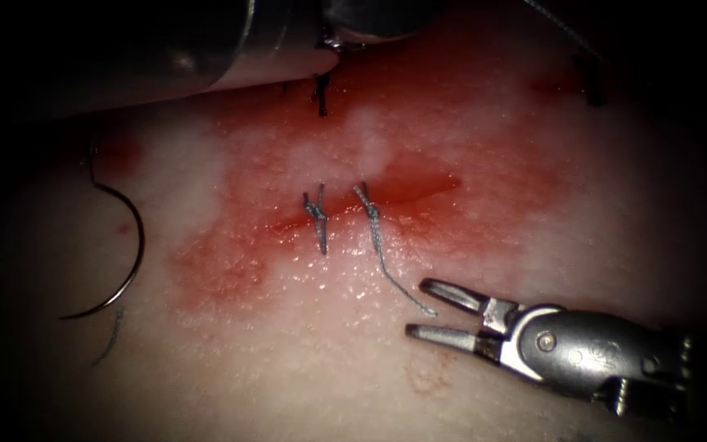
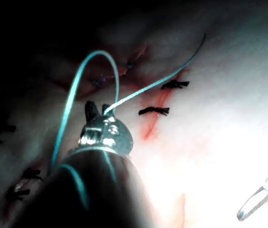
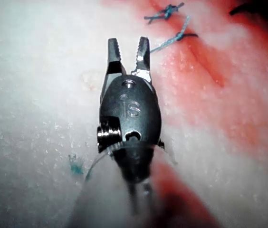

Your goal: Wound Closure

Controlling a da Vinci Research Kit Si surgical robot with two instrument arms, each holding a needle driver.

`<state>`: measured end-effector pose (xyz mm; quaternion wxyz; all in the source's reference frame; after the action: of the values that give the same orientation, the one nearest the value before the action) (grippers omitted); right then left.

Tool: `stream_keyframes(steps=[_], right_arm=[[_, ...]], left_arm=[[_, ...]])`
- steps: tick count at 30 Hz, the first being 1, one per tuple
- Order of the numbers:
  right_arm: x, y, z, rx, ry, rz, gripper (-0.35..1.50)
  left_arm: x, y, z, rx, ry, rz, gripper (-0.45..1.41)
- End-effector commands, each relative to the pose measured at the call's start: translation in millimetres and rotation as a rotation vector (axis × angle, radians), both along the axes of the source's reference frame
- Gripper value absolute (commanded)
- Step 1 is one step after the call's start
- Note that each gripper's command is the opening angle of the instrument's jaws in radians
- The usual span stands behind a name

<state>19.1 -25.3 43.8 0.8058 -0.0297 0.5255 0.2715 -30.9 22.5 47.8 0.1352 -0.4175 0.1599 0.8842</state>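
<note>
The cut (image 1: 386,195) runs across the middle of the tissue (image 1: 533,245) and already carries two knotted stitches side by side at its centre: the left knot (image 1: 316,211) with short ends, and the right knot (image 1: 370,211) with a long tail of thread (image 1: 394,278) trailing down toward the right tool. More dark stitches sit further back, one near the left tool (image 1: 321,94) and one far right (image 1: 592,86). So a good part of the closing looks done (judging only from how the knots lie); the long tail by the second knot is not trimmed, and red fluid (image 1: 288,245) spreads around the cut.

The needle (image 1: 120,245) lies free on the tissue's surface, well to the left of the cut, its curve not in the tissue and held by neither tool.

The right tool (image 1: 431,309) hovers just below the cut with its fingers (image 1: 452,292) spread apart, holding nothing; the tail's end lies just beside the upper one. In the left wrist view the left tool (image 2: 98,110) has thread (image 2: 148,90) running from its tip, and its fingers appear closed on that strand.

No containers are in view.
</note>
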Motion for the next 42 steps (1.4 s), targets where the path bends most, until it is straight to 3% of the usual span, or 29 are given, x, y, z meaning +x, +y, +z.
stream_keyframes(steps=[1,3,7,14,18,21,23,29,36,42], right_arm=[[1.2,0.0,0.3,-0.010,-0.003,-0.008,1.16],[1.5,0.1,0.3,-0.019,-0.009,-0.010,1.31],[1.7,-0.2,0.7,-0.026,-0.007,-0.012,1.40],[1.6,-1.2,1.2,-0.025,0.024,-0.044,1.42],[1.7,-2.8,1.1,-0.006,0.040,-0.086,1.42],[1.6,-3.5,0.3,0.011,0.036,-0.105,1.28],[1.3,-3.3,-0.7,0.035,0.056,-0.091,1.16],[-0.9,-1.3,-2.9,0.030,0.075,-0.032,1.13],[-4.2,-1.5,-3.3,0.033,0.076,-0.047,1.11],[-5.9,-2.0,-4.5,0.057,0.034,-0.071,1.08]], left_arm=[[-0.6,0.3,0.8,0.017,-0.028,0.007,0.88],[-0.7,0.1,1.3,0.083,-0.075,0.012,1.06],[-0.3,-0.8,1.7,0.239,-0.159,0.084,1.40],[2.5,-3.7,0.1,0.316,-0.260,0.135,1.40],[5.0,-5.1,-0.5,0.296,-0.215,0.117,1.40],[6.9,-6.5,-0.6,0.282,-0.174,0.105,1.40],[8.1,-7.9,-0.4,0.272,-0.163,0.110,1.40],[11.5,-13.7,0.2,0.252,-0.138,0.127,1.40],[15.8,-22.1,0.9,0.323,0.018,0.247,1.40],[16.6,-27.3,2.5,0.373,0.055,0.293,1.40]])
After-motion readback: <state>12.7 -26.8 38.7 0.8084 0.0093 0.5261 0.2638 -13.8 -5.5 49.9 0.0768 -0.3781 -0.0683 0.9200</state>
